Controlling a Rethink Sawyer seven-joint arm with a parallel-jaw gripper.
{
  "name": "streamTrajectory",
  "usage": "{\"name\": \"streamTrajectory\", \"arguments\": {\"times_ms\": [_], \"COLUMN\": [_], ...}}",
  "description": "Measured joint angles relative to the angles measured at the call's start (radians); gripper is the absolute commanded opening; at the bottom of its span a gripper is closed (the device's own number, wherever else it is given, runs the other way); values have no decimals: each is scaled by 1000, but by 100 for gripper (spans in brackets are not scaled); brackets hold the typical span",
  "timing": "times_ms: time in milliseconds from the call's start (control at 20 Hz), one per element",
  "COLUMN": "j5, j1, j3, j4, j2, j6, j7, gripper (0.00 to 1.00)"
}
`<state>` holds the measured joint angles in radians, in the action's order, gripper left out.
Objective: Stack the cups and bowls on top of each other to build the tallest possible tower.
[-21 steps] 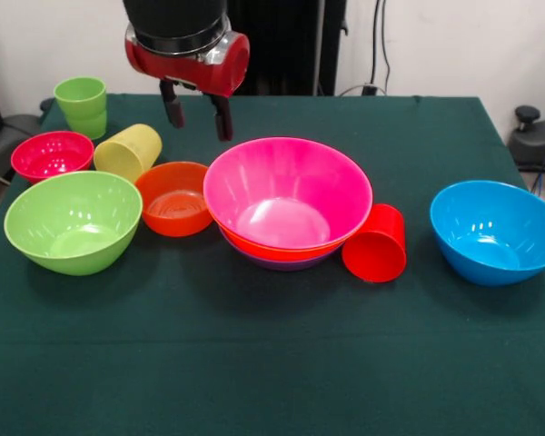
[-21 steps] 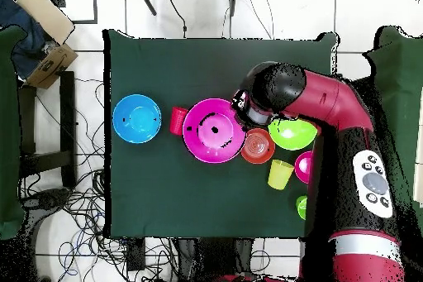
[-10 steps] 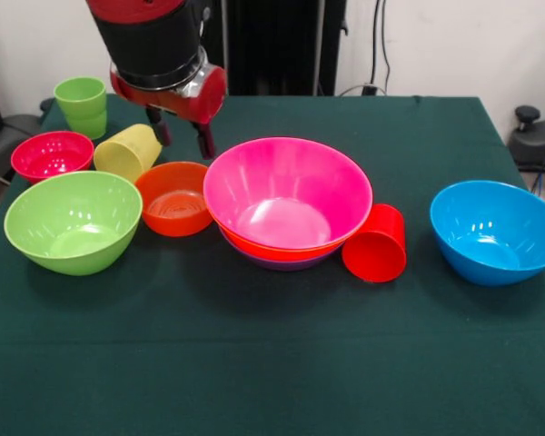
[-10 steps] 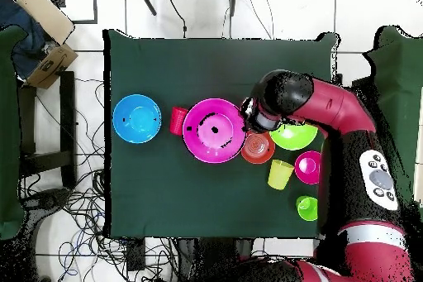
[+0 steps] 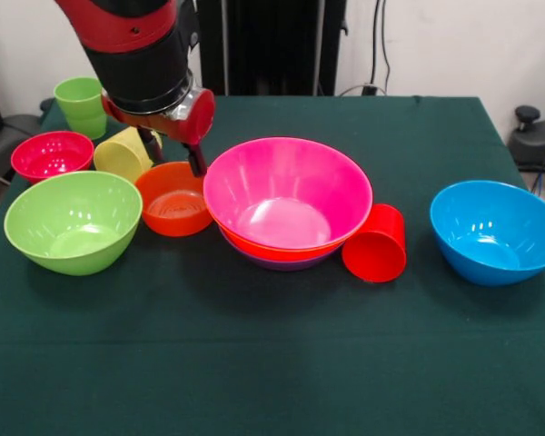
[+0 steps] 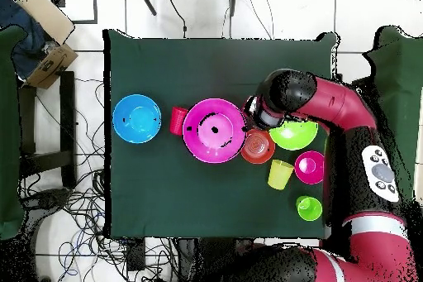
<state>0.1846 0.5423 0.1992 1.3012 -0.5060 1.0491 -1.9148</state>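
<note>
**Operator:** Three bowls in the pile so far, is that what you get?

**Spotter:** Three rims show from your front camera. The pink bowl (image 5: 288, 193) sits on top, with an orange rim (image 5: 254, 246) and a purple rim (image 5: 282, 264) peeking out under it. That tower (image 6: 214, 130) stands mid tabletop (image 5: 272, 363). You have no lime green in it: the lime-green bowl (image 5: 73, 221) sits on its own at the front view's left.

**Operator:** What is left loose?

**Spotter:** Quite a lot. The blue bowl (image 5: 497, 231) stands well apart on the right. The red cup (image 5: 376, 242) lies on its side, touching the tower's right flank. The small red-orange bowl (image 5: 173, 197) is just beside the tower on the left, the pale yellow cup (image 5: 127, 152) lies tipped behind it, and the magenta bowl (image 5: 52, 154) and the upright green cup (image 5: 82, 105) are further back left. I judge you under halfway.

**Operator:** And the gripper?

**Spotter:** Your gripper (image 5: 173, 153) hangs well above the table by the front rim of the small red-orange bowl, between the tower and the lime-green bowl. Two dark fingers (image 5: 197, 160) stand spread apart with nothing between them. My guess is you are lining up on that small bowl or the lime-green one, but I cannot tell which
</note>
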Motion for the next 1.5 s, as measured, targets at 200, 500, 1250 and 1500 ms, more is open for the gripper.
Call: {"name": "streamTrajectory", "arguments": {"times_ms": [200, 500, 1250, 1500], "j5": [19, 22, 29, 35], "j1": [-8, -31, -70, -65], "j3": [7, 8, 12, 13], "j4": [-58, -149, -285, -284], "j2": [6, 13, 73, 75], "j6": [70, 192, 274, 257], "j7": [0, 0, 0, 0], "gripper": [100, 100, 100, 100]}}
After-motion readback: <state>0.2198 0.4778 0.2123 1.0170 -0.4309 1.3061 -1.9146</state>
